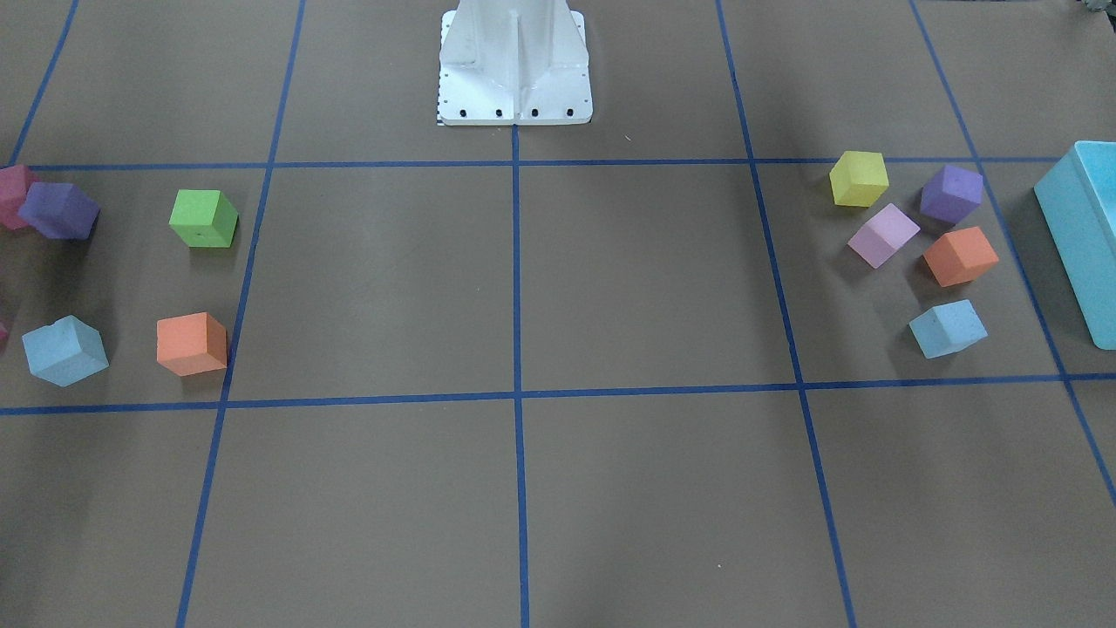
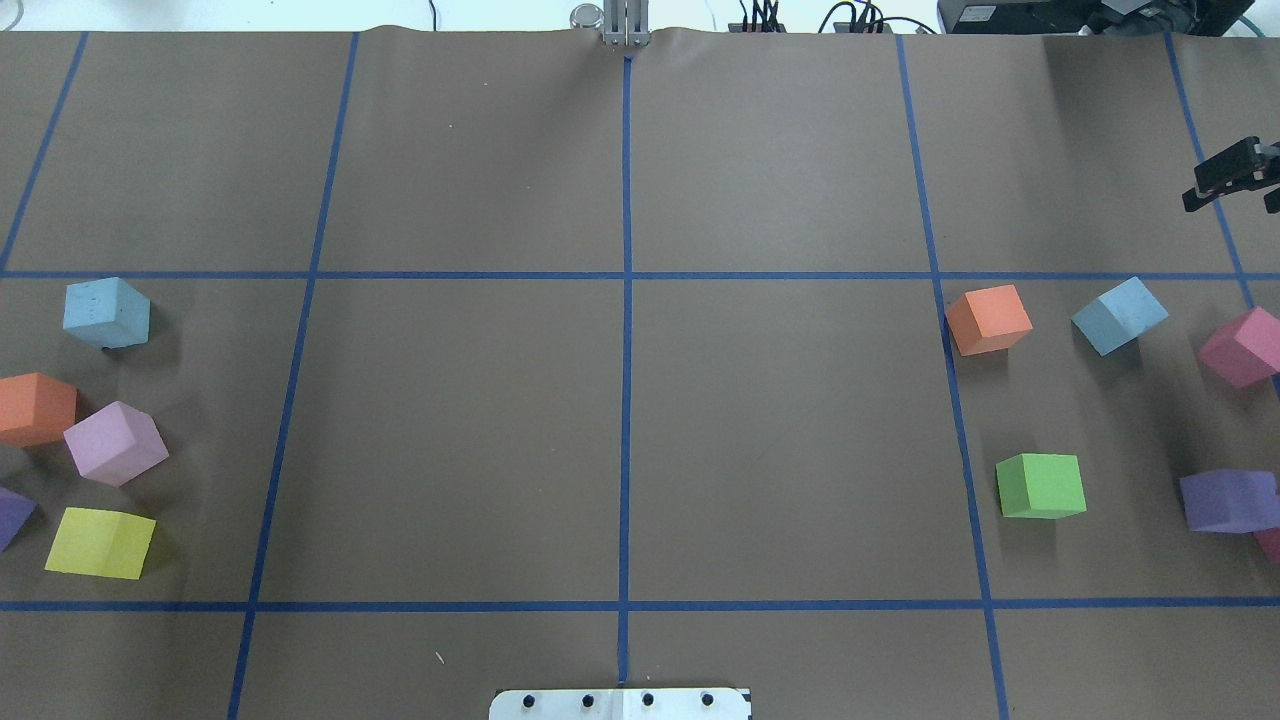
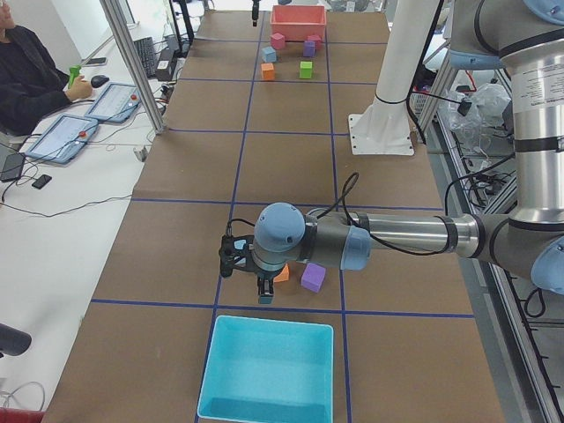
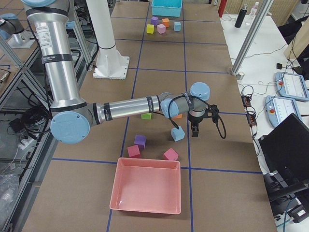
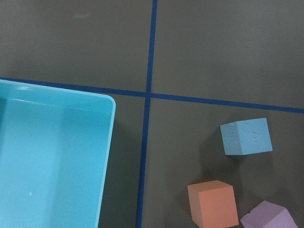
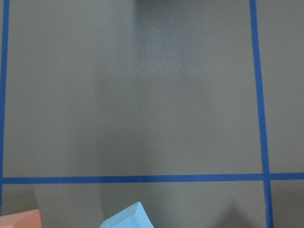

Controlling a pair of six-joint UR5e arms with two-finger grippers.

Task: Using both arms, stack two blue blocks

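Observation:
One blue block point(image 2: 105, 312) lies on the robot's left side of the table, also in the front view point(image 1: 948, 329) and the left wrist view point(image 5: 246, 137). The other blue block point(image 2: 1120, 315) lies on the right side, also in the front view point(image 1: 65, 351) and the right side view point(image 4: 177, 134); its corner shows in the right wrist view point(image 6: 128, 218). The left gripper point(image 3: 264, 289) hangs over the left cubes; I cannot tell its state. The right gripper point(image 2: 1225, 178) is past its blue block, cut by the frame edge; it is open.
Orange point(image 2: 988, 318), green point(image 2: 1040, 485), purple point(image 2: 1228, 500) and pink point(image 2: 1245, 345) cubes lie on the right. Orange point(image 2: 35, 408), lilac point(image 2: 115, 442) and yellow point(image 2: 100, 542) cubes lie on the left. A turquoise bin point(image 1: 1085, 227) and a pink tray point(image 4: 145, 188) stand at the table's ends.

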